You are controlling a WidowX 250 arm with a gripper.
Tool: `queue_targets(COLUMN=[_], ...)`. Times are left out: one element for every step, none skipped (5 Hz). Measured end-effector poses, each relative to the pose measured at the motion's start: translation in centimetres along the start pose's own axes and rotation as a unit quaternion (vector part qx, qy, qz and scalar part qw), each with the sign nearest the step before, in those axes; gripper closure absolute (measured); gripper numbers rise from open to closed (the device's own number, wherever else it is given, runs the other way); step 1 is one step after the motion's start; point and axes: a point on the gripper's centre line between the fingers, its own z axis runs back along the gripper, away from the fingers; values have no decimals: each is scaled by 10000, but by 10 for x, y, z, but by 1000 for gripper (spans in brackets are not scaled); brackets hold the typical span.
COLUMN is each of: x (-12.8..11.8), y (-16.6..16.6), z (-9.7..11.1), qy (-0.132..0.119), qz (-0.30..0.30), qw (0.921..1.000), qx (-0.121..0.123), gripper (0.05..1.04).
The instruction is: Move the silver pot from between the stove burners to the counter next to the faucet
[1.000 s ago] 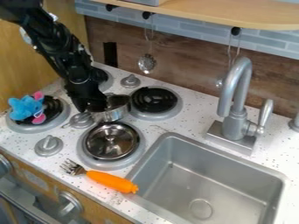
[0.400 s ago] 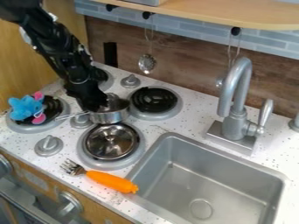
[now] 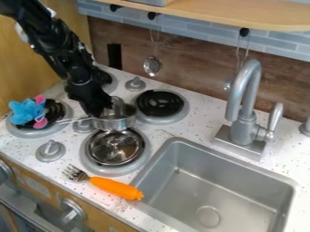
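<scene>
Black, the gripper hangs at the rim of a silver pot; whether it is open or gripping I cannot tell. The pot lies at its four o'clock, handle pointing to nine. At five o'clock, a shiny round metal dish sits on a burner; at three, a black-coiled burner. Farther out: blue-and-pink plush at nine, orange-handled fork near six, sink at four, faucet at three.

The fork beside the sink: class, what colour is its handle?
The fork's handle is bright orange, seen best in the camera view.
</scene>
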Motion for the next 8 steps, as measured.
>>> queue_targets(x=[3,7,10,17,29,39,34,31], y=[-6,-15,-32,-71,-110,-137,-159,-165], z=[19,25,23,21,24,25,12,1], qy=[-120,-174,-169,-215,-368,-502,-436,-395], qz=[15,90,144,22,-167,-289,-446,-458], qw=[9999,9998,9998,9997,9991,9979,9973,9973], qx=[-60,-81,-17,-57,-143,-298,-390,-404], gripper=[979,985,985,985,985,985,985,985])
